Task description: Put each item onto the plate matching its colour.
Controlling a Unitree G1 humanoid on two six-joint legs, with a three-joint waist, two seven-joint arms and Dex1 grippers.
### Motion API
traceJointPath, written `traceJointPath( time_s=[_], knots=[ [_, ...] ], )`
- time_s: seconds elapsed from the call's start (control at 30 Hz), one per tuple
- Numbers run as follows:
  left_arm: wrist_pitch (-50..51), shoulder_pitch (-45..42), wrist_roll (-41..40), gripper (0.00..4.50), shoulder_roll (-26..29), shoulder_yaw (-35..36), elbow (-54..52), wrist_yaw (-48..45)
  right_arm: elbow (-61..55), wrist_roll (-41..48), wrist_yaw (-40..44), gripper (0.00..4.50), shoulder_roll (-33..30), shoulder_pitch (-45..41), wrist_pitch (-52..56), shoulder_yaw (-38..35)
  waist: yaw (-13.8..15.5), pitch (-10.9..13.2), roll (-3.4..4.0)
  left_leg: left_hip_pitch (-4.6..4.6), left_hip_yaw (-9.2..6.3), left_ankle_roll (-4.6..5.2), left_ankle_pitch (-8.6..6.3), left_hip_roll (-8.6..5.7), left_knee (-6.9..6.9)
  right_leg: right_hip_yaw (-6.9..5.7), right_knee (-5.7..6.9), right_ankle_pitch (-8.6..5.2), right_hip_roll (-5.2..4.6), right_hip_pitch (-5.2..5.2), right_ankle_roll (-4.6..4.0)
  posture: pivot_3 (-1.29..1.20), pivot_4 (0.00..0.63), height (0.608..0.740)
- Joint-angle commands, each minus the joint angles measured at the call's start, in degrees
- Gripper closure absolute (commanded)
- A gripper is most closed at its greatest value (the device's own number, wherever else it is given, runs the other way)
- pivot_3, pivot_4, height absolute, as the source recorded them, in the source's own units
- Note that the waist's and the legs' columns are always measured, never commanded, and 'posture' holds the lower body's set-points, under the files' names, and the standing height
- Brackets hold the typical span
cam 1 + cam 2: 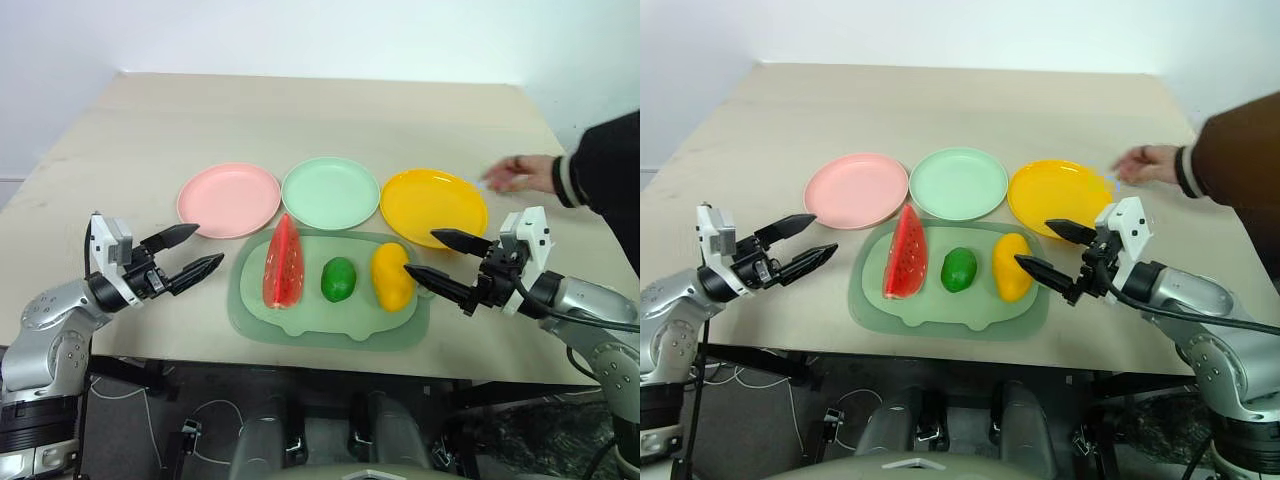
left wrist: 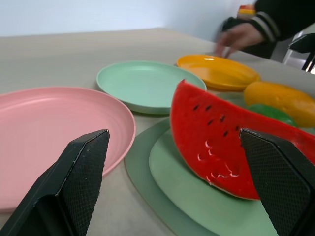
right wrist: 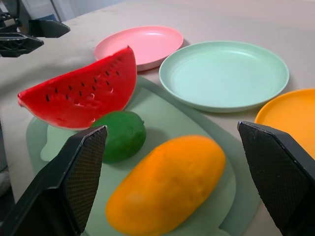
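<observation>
Quick count of what's on the table

Three plates: one pink plate (image 1: 229, 199), one mint green plate (image 1: 330, 192), one yellow plate (image 1: 433, 207). Three toy foods: one watermelon wedge (image 1: 283, 264), one green fruit (image 1: 338, 279), one yellow fruit (image 1: 392, 275). One pale green mat (image 1: 330, 322). One person's hand (image 1: 517, 173).
</observation>
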Motion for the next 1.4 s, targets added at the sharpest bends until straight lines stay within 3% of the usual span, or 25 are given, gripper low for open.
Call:
traceJointPath(
  time_s=[0.03, 0.37, 0.63, 0.8, 1.4],
  knots=[
    [-1.0, -0.6, 0.1, 0.06, 0.1, 0.0, -1.4, -0.2, 0.1, -0.3, 1.1, 0.0, -0.4, 0.1, -1.6, -0.5, 0.0, 0.0, 0.0, 0.0, 0.0, 0.0, 0.0, 0.0, 0.0, 0.0, 0.0, 0.0, 0.0, 0.0, 0.0, 0.0, 0.15, 0.696],
    [-1.9, -3.0, 1.6, 0.06, -2.1, -2.8, -1.2, 0.4, 2.7, -1.6, 2.9, 0.0, -0.5, 0.0, -3.1, -0.5, 0.0, 0.0, 0.0, -0.01, 0.0, 0.0, 0.0, 0.0, 0.0, 0.0, -0.01, 0.01, 0.0, 0.01, -0.01, 0.0, 0.15, 0.696],
    [-3.7, -2.9, 2.7, 0.06, -3.4, -4.3, 0.0, -0.8, 1.6, 1.2, -0.7, 0.0, 0.0, 0.1, 0.7, -2.2, 0.0, 0.0, 0.0, -0.01, 0.0, -0.01, 0.01, 0.0, 0.0, 0.0, 0.0, 0.03, 0.0, 0.01, -0.04, 0.0, 0.15, 0.696],
    [-3.2, -2.5, 2.3, 0.06, -3.2, -5.0, -0.5, -2.1, -0.7, 5.8, -4.9, 0.0, 0.0, -1.2, 6.4, -1.9, 0.0, 0.0, 0.0, 0.0, 0.0, 0.0, 0.0, 0.0, 0.0, 0.0, 0.0, 0.03, 0.0, 0.02, -0.04, 0.0, 0.15, 0.696],
    [-1.7, -5.3, 2.6, 0.06, -5.2, -10.4, -8.4, 0.2, 1.1, 8.9, -18.6, 0.0, 3.0, -10.5, 21.7, 5.3, 0.0, 0.0, 0.0, -0.02, 0.01, -0.01, 0.01, 0.0, -0.01, 0.0, 0.01, 0.03, 0.01, 0.01, -0.04, 0.0, 0.15, 0.696]
  ],
)
